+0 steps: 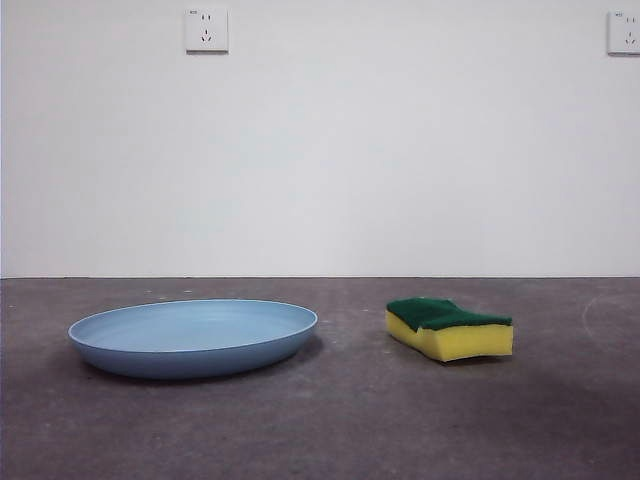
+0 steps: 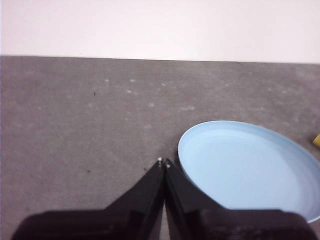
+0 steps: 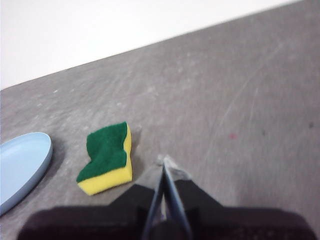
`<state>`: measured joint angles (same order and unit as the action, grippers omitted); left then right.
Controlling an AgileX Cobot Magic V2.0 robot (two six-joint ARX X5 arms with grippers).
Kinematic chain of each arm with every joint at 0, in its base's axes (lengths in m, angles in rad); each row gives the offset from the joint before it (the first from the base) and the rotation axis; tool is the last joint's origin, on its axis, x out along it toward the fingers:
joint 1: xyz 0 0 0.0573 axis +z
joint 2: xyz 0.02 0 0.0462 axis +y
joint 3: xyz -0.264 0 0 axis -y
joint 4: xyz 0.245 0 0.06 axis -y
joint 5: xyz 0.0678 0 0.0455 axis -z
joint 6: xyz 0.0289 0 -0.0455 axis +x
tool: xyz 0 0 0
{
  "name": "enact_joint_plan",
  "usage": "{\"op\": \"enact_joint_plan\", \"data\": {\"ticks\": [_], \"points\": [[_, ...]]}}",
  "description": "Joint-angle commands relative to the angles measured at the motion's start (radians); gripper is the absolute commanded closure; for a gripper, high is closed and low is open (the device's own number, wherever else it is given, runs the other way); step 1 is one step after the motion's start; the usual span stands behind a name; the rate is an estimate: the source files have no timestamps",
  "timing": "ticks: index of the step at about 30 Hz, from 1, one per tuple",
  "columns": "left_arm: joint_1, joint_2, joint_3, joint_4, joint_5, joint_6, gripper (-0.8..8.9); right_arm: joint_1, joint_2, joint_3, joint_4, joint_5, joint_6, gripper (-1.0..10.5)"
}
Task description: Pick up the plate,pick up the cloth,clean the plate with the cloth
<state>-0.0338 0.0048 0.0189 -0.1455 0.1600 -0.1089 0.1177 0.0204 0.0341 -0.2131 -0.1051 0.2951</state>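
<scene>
The plate lies flat on the tabletop, just beside the left pincer, whose jaws are together. The sponge rests green side up near the right pincer, also pressed together.

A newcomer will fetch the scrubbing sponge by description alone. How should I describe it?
On the grey table before the white wall, look beside the wide light blue plate, apart from it. The sponge is the small wavy-edged yellow block, dark green scouring layer facing up.
</scene>
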Motion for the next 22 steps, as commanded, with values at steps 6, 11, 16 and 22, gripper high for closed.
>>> {"op": "enact_joint_plan", "data": {"ticks": [6,11,16,22], "points": [[0.003,0.034,0.122,-0.095,0.003,-0.206,8.19,0.002,0.141,0.129,-0.006,-0.041,0.108,9.6],[0.003,0.131,0.231,-0.125,0.0,-0.206,8.19,0.002,0.309,0.266,-0.01,-0.098,0.107,9.6],[0.003,0.274,0.349,-0.143,0.003,-0.201,8.2,0.001,0.489,0.422,-0.071,-0.16,0.068,9.6],[0.003,0.503,0.493,-0.22,0.064,-0.117,8.19,0.002,0.688,0.607,-0.178,-0.211,-0.039,9.5]]}}
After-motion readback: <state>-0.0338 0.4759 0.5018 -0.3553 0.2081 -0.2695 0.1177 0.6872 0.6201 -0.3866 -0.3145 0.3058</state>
